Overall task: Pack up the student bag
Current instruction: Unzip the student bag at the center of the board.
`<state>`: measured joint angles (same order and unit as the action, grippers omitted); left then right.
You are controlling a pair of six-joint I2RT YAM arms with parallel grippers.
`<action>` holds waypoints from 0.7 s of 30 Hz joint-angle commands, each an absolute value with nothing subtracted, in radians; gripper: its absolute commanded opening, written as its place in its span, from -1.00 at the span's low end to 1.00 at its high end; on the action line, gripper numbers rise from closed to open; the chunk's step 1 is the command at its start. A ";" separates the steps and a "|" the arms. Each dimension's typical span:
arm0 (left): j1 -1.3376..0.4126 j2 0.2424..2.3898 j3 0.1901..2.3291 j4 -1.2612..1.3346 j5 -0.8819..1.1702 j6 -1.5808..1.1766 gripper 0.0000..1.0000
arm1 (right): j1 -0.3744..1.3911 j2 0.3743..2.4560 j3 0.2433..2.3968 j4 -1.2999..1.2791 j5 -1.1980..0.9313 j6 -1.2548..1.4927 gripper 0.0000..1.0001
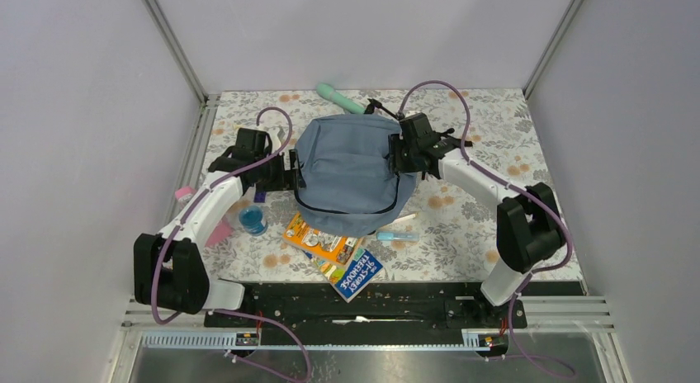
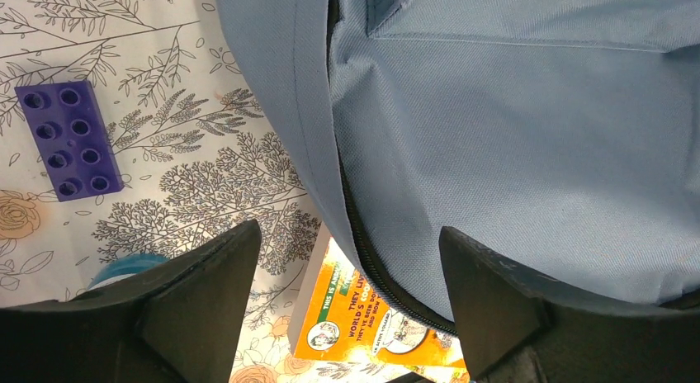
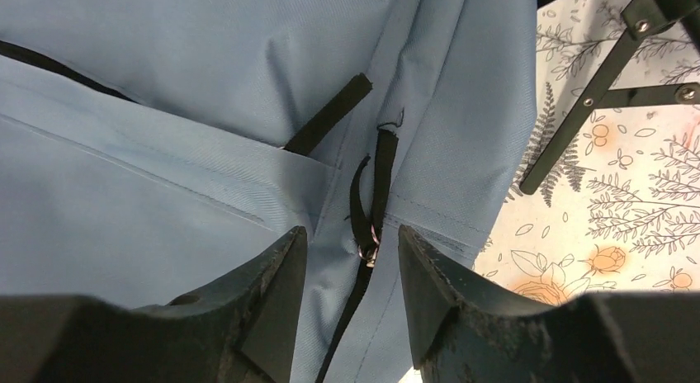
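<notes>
Right gripper [image 3: 351, 238] half-open, empty, astride zip pull [image 3: 381, 172] at bag's [image 1: 347, 164] right edge. Left gripper [image 2: 348, 234] wide, empty, over bag's left seam. Bag flat between them. Pinch pull squarely; left should pin fabric.

The slate-blue backpack [image 1: 347, 164] is laid in the middle of the flowered table [image 1: 495, 127]. The left gripper [image 1: 289, 167] is held at its left edge and the right gripper [image 1: 394, 158] at its right edge. An orange book [image 1: 318, 237] and a blue book [image 1: 355, 274] are seen just beside its near edge. A mint-green object [image 1: 338, 96] is placed behind it.
</notes>
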<state>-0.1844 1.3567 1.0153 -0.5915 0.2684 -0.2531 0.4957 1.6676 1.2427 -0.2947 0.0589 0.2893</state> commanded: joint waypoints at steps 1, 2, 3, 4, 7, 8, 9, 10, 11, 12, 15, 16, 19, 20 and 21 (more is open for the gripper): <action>-0.183 1.372 1.056 -0.577 0.255 -0.236 0.64 | 0.515 1.715 1.321 -0.344 0.053 0.260 0.02; -0.183 1.381 1.056 -0.578 0.258 -0.237 0.63 | 0.518 1.727 1.330 -0.344 0.058 0.256 0.00; -0.183 1.388 1.057 -0.577 0.269 -0.239 0.61 | 0.521 1.739 1.339 -0.344 0.061 0.252 -0.02; -0.181 1.397 1.057 -0.577 0.279 -0.239 0.59 | 0.521 1.751 1.352 -0.346 0.060 0.247 -0.06; -0.182 1.417 1.060 -0.579 0.293 -0.238 0.42 | 0.528 1.782 1.386 -0.361 0.075 0.234 -0.17; -0.182 1.421 1.061 -0.580 0.292 -0.238 0.38 | 0.530 1.788 1.392 -0.365 0.088 0.231 -0.18; -0.182 1.424 1.061 -0.580 0.292 -0.238 0.34 | 0.531 1.796 1.396 -0.365 0.101 0.227 -0.20; -0.183 1.427 1.061 -0.580 0.297 -0.238 0.29 | 0.532 1.801 1.399 -0.367 0.108 0.224 -0.23; -0.183 1.429 1.061 -0.580 0.301 -0.239 0.26 | 0.532 1.808 1.403 -0.371 0.118 0.221 -0.24; -0.183 1.430 1.061 -0.580 0.304 -0.239 0.24 | 0.532 1.815 1.409 -0.378 0.129 0.219 -0.25; -0.183 1.431 1.061 -0.580 0.308 -0.241 0.16 | 0.533 1.823 1.407 -0.393 0.176 0.219 -0.31; -0.183 1.431 1.063 -0.580 0.310 -0.241 0.15 | 0.533 1.819 1.401 -0.393 0.192 0.222 -0.31; -0.183 1.433 1.061 -0.580 0.312 -0.241 0.10 | 0.533 1.806 1.383 -0.393 0.219 0.223 -0.32; -0.182 1.434 1.061 -0.579 0.313 -0.241 0.07 | 0.532 1.802 1.380 -0.393 0.223 0.223 -0.32; -0.182 1.434 1.061 -0.580 0.313 -0.241 0.07 | 0.532 1.801 1.379 -0.393 0.222 0.222 -0.32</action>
